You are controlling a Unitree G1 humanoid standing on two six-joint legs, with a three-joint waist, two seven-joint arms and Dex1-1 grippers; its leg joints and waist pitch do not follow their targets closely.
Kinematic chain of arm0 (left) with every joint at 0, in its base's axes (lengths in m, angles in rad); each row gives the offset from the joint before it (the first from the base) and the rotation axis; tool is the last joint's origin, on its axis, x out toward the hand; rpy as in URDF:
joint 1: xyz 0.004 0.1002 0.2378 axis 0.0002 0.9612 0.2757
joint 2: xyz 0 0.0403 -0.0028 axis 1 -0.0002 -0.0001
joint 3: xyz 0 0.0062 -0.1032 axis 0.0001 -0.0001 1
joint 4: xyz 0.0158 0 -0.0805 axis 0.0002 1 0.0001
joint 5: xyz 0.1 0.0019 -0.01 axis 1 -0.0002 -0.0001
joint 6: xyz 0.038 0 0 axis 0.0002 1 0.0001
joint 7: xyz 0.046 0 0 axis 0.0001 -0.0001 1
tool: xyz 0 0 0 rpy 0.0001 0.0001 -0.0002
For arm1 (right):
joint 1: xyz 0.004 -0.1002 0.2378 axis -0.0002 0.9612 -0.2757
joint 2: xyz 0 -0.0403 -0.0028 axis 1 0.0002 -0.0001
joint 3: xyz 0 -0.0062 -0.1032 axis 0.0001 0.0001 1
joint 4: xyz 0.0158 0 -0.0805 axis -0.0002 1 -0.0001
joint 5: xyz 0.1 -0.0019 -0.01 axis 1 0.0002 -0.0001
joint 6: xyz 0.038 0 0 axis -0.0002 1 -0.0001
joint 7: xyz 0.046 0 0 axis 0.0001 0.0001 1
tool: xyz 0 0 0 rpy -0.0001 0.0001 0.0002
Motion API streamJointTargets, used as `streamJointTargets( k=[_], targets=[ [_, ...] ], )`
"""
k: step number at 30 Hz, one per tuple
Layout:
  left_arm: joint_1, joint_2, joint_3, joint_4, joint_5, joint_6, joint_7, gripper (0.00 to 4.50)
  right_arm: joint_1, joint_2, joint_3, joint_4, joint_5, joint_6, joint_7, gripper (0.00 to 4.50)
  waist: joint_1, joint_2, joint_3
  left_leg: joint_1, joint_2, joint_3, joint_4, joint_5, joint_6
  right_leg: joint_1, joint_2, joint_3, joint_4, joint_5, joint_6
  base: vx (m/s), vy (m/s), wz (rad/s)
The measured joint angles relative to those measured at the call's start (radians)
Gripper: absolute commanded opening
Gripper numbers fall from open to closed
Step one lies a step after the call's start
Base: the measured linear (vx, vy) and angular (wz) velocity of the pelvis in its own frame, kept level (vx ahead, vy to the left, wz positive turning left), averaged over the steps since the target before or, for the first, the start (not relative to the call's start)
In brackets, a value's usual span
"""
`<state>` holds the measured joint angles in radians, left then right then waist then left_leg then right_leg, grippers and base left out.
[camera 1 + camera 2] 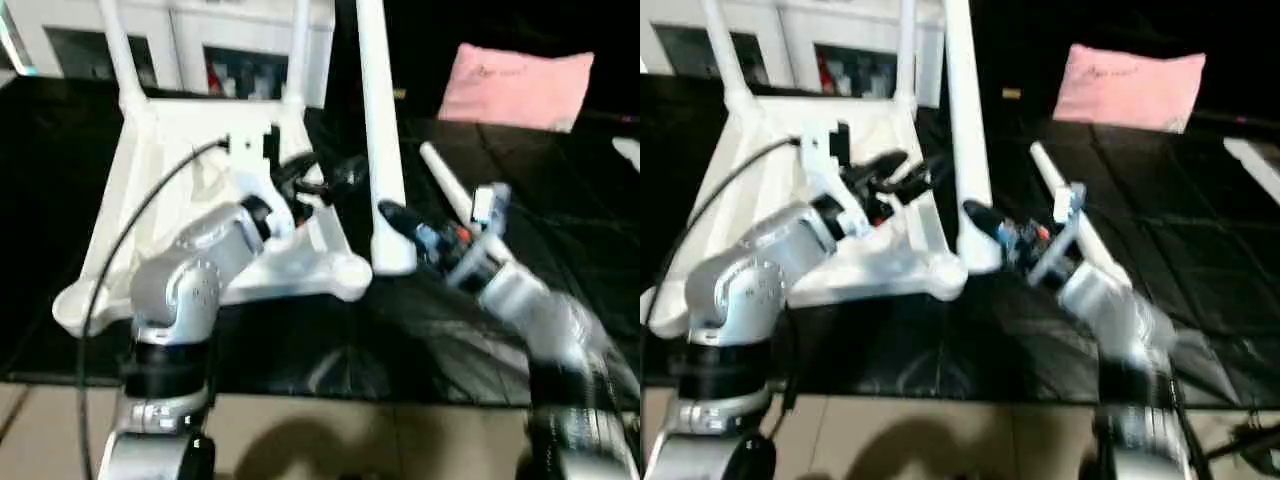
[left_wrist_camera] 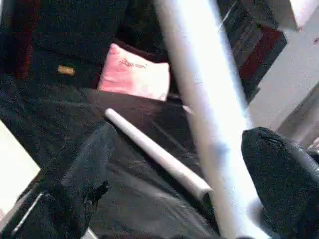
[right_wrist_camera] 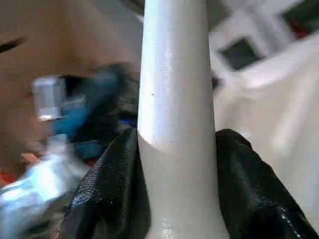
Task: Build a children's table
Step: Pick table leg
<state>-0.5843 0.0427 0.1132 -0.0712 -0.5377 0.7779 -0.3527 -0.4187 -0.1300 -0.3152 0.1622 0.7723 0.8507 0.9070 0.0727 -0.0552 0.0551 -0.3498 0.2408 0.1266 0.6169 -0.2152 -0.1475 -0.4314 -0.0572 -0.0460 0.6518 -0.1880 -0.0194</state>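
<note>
White plastic tabletop (image 1: pixel 180 190) lies upside down with two legs (image 1: pixel 118 50) fitted. Right hand (image 3: pixel 174 164) clamps a third leg (image 1: pixel 378 130); left hand (image 2: pixel 169 164) gapes wide. A fourth leg (image 1: pixel 445 190) lies loose.

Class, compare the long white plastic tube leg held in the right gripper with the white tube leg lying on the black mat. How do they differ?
The held white tube leg stands nearly upright; the loose white tube leg lies flat on the black mat. The held one is clamped between the right gripper fingers; the loose one is untouched. Both are round, white and plain.

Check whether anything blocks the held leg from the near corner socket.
Nothing visible does. The right pincer grips the upright leg just beside the near-right socket; the left pincer's fingers flank the leg, not under it.
</note>
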Motion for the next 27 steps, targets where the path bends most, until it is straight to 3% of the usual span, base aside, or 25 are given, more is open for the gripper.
streamJointTargets(
  k=[3, 8, 12, 16, 17, 20, 23, 26, 27],
  targets=[
    [-0.008, -0.026, 0.031, 0.010, -0.057, 0.021, 0.002, 4.50, 0.046, 0.001, 0.007, -0.066, 0.027, 0.034, -0.009, 1.90, 0.004, 0.016, 0.000, -0.001, -0.001, 0.002, -0.004, 0.001, 0.000, 0.000, -0.001, 0.001, -0.006, 0.005, 0.002, 0.000, 0.000, 0.00],
    [-0.020, -0.050, 0.054, 0.012, -0.110, 0.014, -0.016, 4.50, 0.077, -0.003, 0.005, -0.130, 0.073, 0.076, -0.017, 1.90, 0.010, 0.017, 0.000, 0.000, -0.001, 0.002, -0.005, 0.001, 0.000, 0.000, 0.000, 0.001, -0.006, 0.007, 0.002, 0.000, 0.000, 0.00],
    [-0.022, -0.087, 0.087, 0.000, -0.236, 0.067, -0.060, 4.50, 0.094, -0.004, 0.031, -0.170, 0.096, 0.100, -0.020, 1.90, 0.015, 0.017, 0.000, -0.001, -0.001, 0.002, -0.005, 0.001, -0.001, 0.000, 0.000, 0.001, -0.007, 0.007, 0.003, 0.000, 0.000, 0.00],
    [-0.022, -0.059, 0.061, 0.006, -0.245, 0.097, -0.093, 4.50, 0.099, -0.017, 0.064, -0.187, 0.097, 0.107, -0.011, 1.90, 0.014, 0.017, 0.000, 0.000, -0.001, 0.002, -0.006, 0.001, -0.001, 0.000, 0.000, 0.001, -0.008, 0.007, 0.003, 0.000, 0.000, 0.00],
    [-0.022, -0.053, 0.056, 0.013, -0.241, 0.103, -0.095, 4.21, 0.099, -0.026, 0.073, -0.187, 0.096, 0.107, -0.006, 1.90, 0.014, 0.017, 0.000, 0.000, -0.001, 0.002, -0.006, 0.001, -0.001, 0.000, 0.000, 0.001, -0.008, 0.007, 0.004, 0.000, 0.000, 0.00],
    [-0.023, -0.055, 0.069, 0.033, -0.259, 0.118, -0.100, 4.08, 0.099, -0.039, 0.088, -0.184, 0.093, 0.107, -0.004, 1.90, 0.015, 0.017, 0.000, -0.001, -0.001, 0.002, -0.007, 0.002, -0.001, 0.000, 0.000, 0.001, -0.010, 0.008, 0.005, 0.000, 0.000, 0.00],
    [-0.035, -0.050, 0.102, 0.038, -0.333, 0.159, -0.112, 3.73, 0.099, -0.046, 0.090, -0.177, 0.094, 0.108, 0.000, 1.90, 0.016, 0.017, 0.000, -0.002, -0.001, 0.002, -0.007, 0.002, -0.002, 0.000, 0.000, 0.001, -0.011, 0.008, 0.005, 0.000, 0.000, 0.00],
    [-0.040, -0.028, 0.117, 0.037, -0.389, 0.204, -0.135, 3.70, 0.098, -0.064, 0.099, -0.180, 0.102, 0.111, 0.035, 1.90, 0.015, 0.018, -0.001, -0.002, -0.001, 0.002, -0.008, 0.002, -0.002, 0.000, 0.000, 0.001, -0.013, 0.008, 0.005, 0.000, 0.000, 0.00],
    [-0.040, -0.019, 0.119, 0.037, -0.400, 0.217, -0.143, 3.45, 0.098, -0.071, 0.106, -0.180, 0.103, 0.112, 0.042, 1.90, 0.015, 0.018, -0.001, -0.002, -0.001, 0.002, -0.008, 0.002, -0.001, 0.000, 0.000, 0.001, -0.013, 0.008, 0.005, 0.000, 0.000, 0.00]
  ],
)
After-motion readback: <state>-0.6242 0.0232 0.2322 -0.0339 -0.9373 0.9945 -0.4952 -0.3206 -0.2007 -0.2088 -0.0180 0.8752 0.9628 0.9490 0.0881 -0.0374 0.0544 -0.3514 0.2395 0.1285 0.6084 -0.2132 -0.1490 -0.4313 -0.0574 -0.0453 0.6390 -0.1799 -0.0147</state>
